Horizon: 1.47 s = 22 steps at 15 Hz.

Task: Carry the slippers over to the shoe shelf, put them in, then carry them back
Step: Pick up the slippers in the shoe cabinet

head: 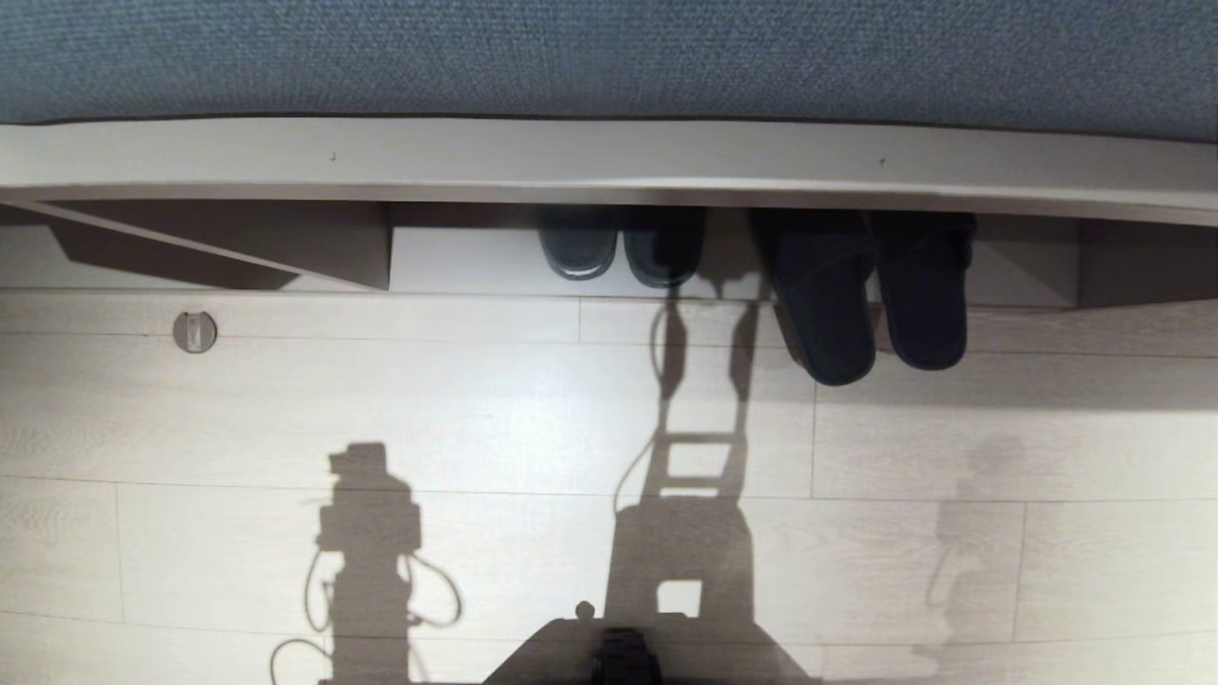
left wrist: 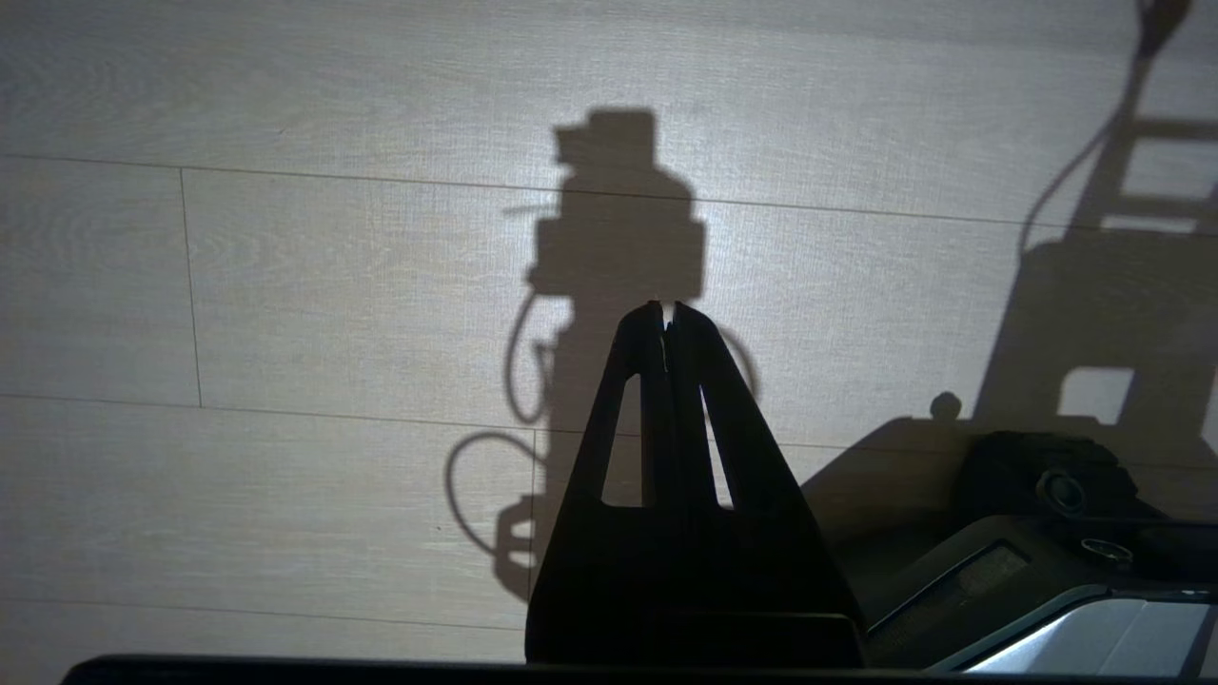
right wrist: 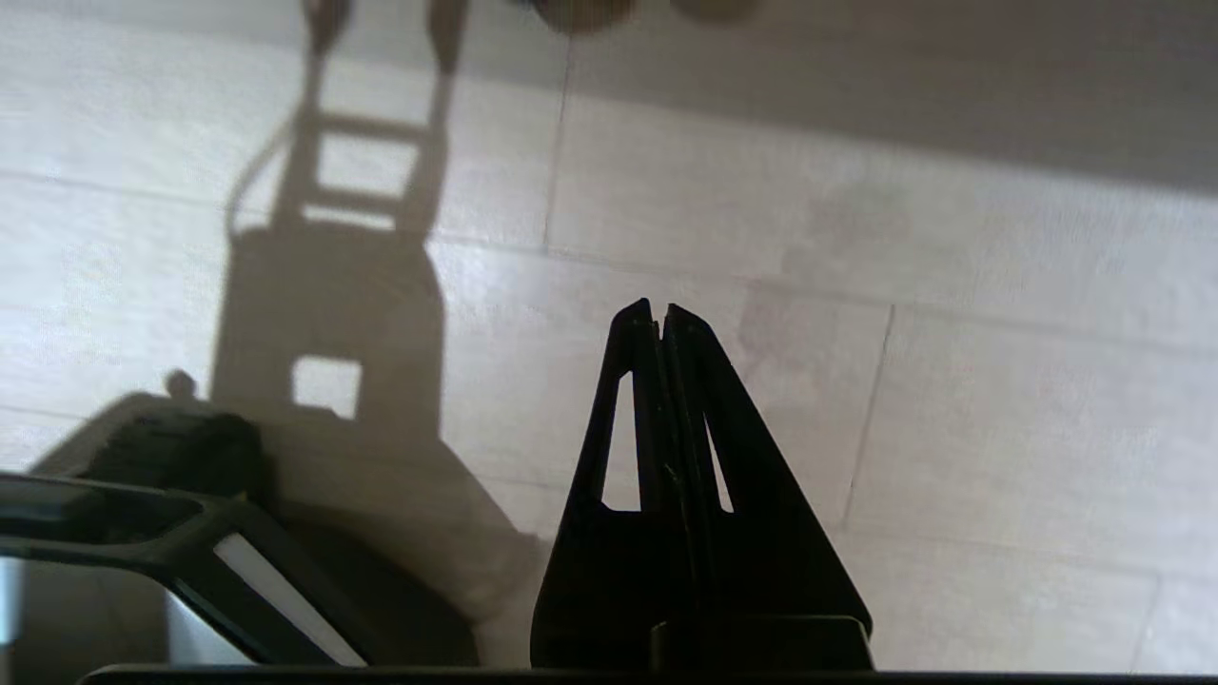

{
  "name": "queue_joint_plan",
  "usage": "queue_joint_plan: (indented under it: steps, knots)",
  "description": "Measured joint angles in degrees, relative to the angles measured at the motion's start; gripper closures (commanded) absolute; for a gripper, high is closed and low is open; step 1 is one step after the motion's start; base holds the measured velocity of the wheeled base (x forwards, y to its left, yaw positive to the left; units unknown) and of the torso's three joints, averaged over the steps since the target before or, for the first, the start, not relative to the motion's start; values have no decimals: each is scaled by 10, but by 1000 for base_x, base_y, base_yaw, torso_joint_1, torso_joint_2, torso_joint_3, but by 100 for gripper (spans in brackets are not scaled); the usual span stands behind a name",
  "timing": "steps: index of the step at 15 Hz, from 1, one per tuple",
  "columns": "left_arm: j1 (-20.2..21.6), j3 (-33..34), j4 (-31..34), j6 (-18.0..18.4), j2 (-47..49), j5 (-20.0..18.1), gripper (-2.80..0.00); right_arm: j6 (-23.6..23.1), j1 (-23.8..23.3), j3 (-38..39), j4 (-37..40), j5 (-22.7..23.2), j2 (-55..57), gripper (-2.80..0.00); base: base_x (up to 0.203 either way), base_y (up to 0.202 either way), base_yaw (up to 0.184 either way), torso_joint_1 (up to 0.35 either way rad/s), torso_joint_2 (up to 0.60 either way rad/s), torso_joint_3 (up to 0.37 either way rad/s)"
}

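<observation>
Black slippers [head: 871, 295] overhang the shoe shelf [head: 609, 157] beside another pair [head: 623, 247]; left gripper [left wrist: 666, 314] and right gripper [right wrist: 661, 312] clenched empty. Risk: grabbing the wrong pair.

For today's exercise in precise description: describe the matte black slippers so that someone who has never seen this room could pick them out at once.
Find the long ledge above the pale wood floor. Two pairs sit beneath it; the slippers are the right-hand pair. They are matte black and stick out onto the floor, unlike the glossy, rounded pair tucked underneath.

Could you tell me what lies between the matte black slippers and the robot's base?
Only bare floor crossed by shadows, in the head view, between the slippers and the base.
</observation>
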Motion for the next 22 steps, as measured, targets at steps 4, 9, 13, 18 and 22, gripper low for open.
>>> queue_joint_plan:
  steps: [4, 9, 13, 18, 22]
  knots:
    - [0, 0, 0, 0, 0, 0, 0, 0, 0, -127, 12, 75, 59, 0, 0, 0, 0, 0, 0, 0]
    - [0, 0, 0, 0, 0, 0, 0, 0, 0, -222, -79, 76, 303, 0, 0, 0, 0, 0, 0, 0]
    - [0, 0, 0, 2, 0, 0, 0, -1, 1, -220, -222, 66, 512, 0, 0, 0, 0, 0, 0, 0]
    - [0, 0, -1, 5, 0, 0, 0, -20, 4, -160, -387, 63, 670, 0, 0, 0, 0, 0, 0, 0]
    - [0, 0, -1, 5, 0, 0, 0, -20, 7, -154, -461, 64, 763, 0, 0, 0, 0, 0, 0, 0]
